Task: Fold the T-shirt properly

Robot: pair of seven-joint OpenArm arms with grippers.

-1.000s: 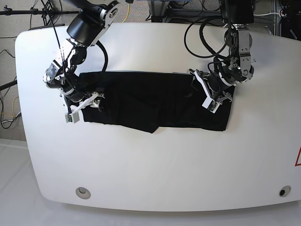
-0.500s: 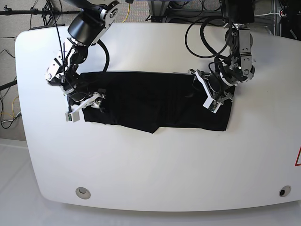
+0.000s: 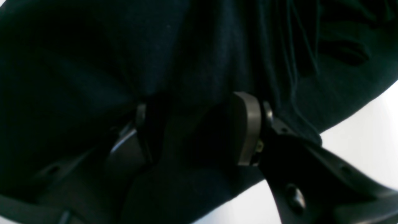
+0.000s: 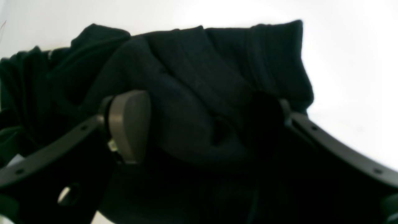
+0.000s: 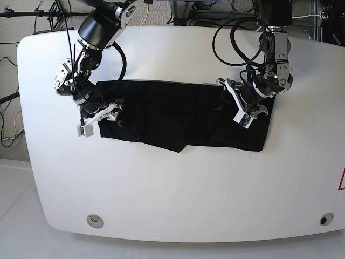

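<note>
One black T-shirt (image 5: 183, 116) lies on one white table (image 5: 178, 194). Two robot arms reach over it, each ending in one gripper: the left gripper (image 5: 237, 102) and the right gripper (image 5: 101, 117). Two round fittings sit near the table's front edge.

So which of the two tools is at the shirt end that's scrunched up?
The right tool. In its wrist view the T-shirt is bunched in thick folds between its pads. The fabric at the left tool lies smoother.

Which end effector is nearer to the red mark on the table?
Left. The left end effector sits up-left of the red mark, the right end effector at the T-shirt's far end.
</note>
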